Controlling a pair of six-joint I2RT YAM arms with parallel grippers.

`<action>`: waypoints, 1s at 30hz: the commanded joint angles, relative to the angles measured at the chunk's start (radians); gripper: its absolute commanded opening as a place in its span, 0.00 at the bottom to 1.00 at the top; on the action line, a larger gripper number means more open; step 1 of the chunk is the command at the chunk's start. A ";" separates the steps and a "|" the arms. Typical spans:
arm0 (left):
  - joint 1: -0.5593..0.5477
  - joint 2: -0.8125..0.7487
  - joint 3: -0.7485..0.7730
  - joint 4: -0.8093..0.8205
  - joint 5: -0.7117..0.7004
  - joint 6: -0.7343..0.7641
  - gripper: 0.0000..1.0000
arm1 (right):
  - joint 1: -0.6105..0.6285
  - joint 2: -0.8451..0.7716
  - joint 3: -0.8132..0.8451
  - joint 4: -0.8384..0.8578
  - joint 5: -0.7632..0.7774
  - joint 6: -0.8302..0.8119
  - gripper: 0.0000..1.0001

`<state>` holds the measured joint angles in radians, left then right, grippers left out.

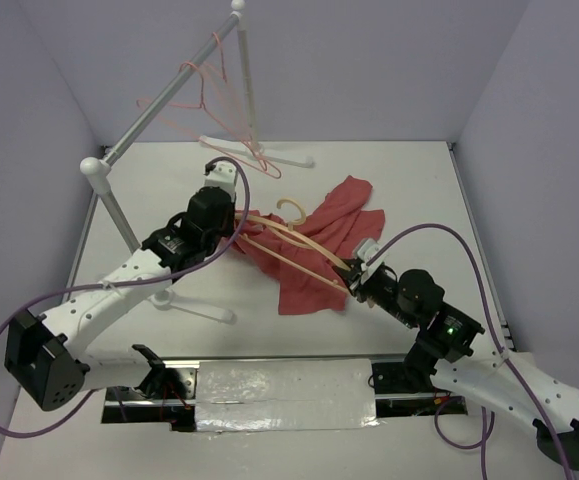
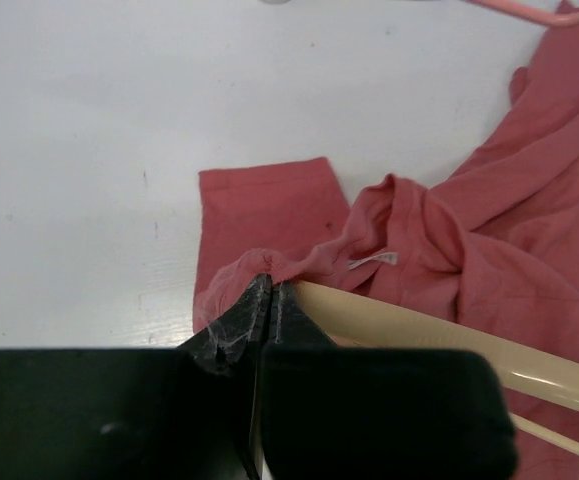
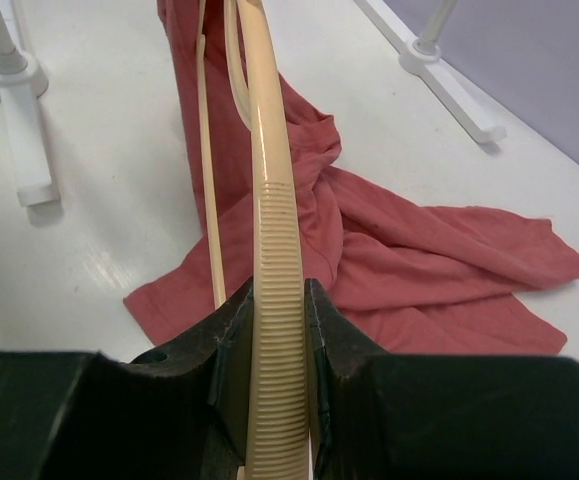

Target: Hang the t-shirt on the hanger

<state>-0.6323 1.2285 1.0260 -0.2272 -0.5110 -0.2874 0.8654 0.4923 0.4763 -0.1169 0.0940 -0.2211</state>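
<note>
The faded-red t-shirt (image 1: 321, 250) lies crumpled on the white table mid-view. The beige hanger (image 1: 299, 235) lies across it, hook toward the back. My left gripper (image 1: 237, 240) is at the shirt's left end. In the left wrist view it (image 2: 271, 285) is shut, pinching a fold of the t-shirt (image 2: 509, 230) near the collar, just left of the white neck label (image 2: 372, 260), with the hanger's arm (image 2: 449, 345) beside it. My right gripper (image 1: 354, 275) is shut on the hanger's ribbed arm end (image 3: 275, 240) above the shirt (image 3: 419, 260); the lower bar (image 3: 209, 200) runs alongside.
A white clothes rack with a grey rail (image 1: 169, 90) holds thin pink wire hangers (image 1: 209, 105) at the back left. Its feet lie on the table (image 1: 269, 155), (image 1: 194, 305), also in the right wrist view (image 3: 24, 120), (image 3: 439, 75). A foil strip (image 1: 284, 385) runs along the near edge.
</note>
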 commanded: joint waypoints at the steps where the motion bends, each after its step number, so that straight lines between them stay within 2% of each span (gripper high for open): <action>1: -0.047 -0.046 0.068 0.046 -0.014 0.011 0.00 | 0.006 0.015 0.012 0.051 -0.051 0.029 0.00; 7: -0.072 -0.052 0.098 0.008 -0.113 0.010 0.00 | 0.007 0.035 0.016 0.016 -0.040 0.095 0.00; 10: -0.075 -0.069 0.083 0.032 -0.068 0.016 0.00 | 0.007 0.032 -0.011 0.078 -0.043 0.091 0.00; 13: -0.096 -0.083 0.059 0.071 -0.002 0.022 0.00 | 0.007 0.061 -0.054 0.250 -0.008 0.089 0.00; 15: -0.122 -0.089 0.048 0.094 0.038 0.040 0.00 | 0.006 0.104 -0.074 0.302 -0.073 0.072 0.00; 19: -0.127 -0.100 0.071 0.098 0.049 0.068 0.00 | 0.006 0.152 -0.059 0.281 -0.215 0.043 0.00; 23: -0.129 -0.106 0.124 0.078 0.078 0.083 0.00 | 0.006 0.121 -0.086 0.322 -0.237 0.039 0.00; 27: -0.132 -0.107 0.154 0.072 0.169 0.102 0.00 | 0.006 0.104 -0.122 0.417 -0.240 0.039 0.00; 30: -0.135 -0.116 0.172 0.057 0.167 0.122 0.00 | 0.004 0.072 -0.157 0.483 -0.228 0.045 0.00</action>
<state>-0.7578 1.1549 1.1358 -0.2348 -0.3908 -0.2047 0.8639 0.5995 0.3443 0.2153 -0.0685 -0.1764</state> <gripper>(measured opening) 0.091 0.282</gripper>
